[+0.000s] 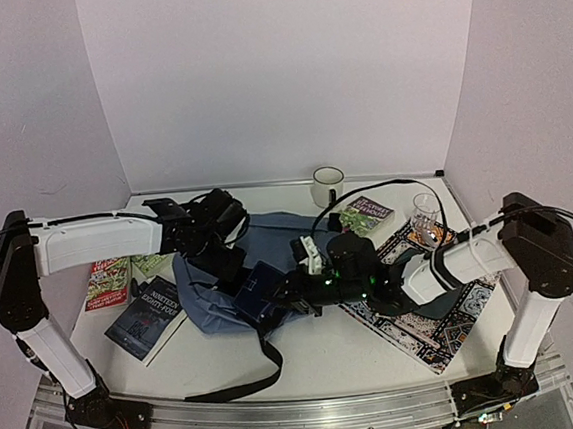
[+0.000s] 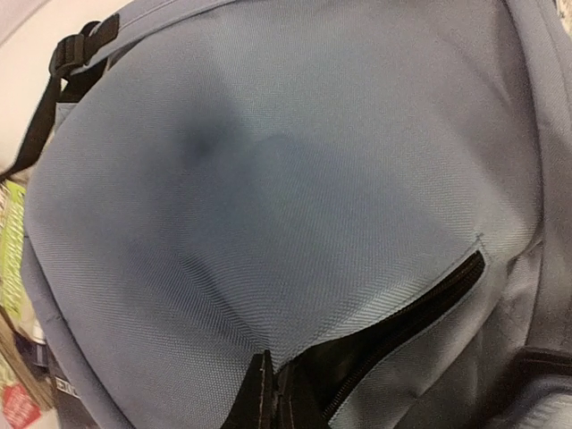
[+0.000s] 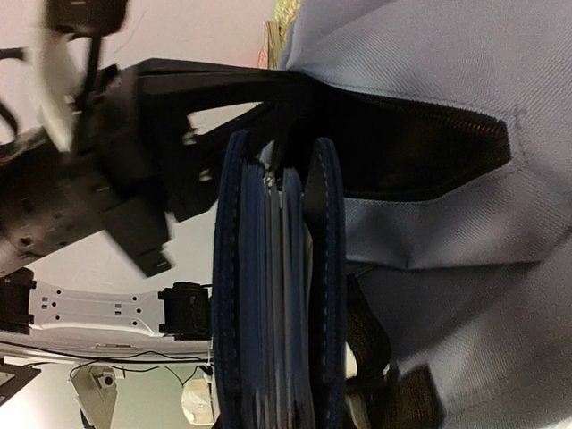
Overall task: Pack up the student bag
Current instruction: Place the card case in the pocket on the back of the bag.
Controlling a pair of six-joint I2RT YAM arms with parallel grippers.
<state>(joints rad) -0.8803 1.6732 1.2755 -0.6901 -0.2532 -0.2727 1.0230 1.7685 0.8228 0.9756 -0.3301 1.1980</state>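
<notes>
Student bag (image 1: 206, 304) is lying flat just left of the patterned mat (image 1: 427, 323). From above we are seeing the left gripper (image 1: 227, 265) bearing down on it, while the right gripper (image 1: 295, 286), reaching left off the mat, is clamping a dark-blue notebook (image 1: 263, 285). At the left wrist, our fingers (image 2: 261, 393) are pinching together on the bag's open pocket (image 2: 402, 313) edge. At the right wrist, we are seeing the notebook edge-on, touching that pocket's mouth
</notes>
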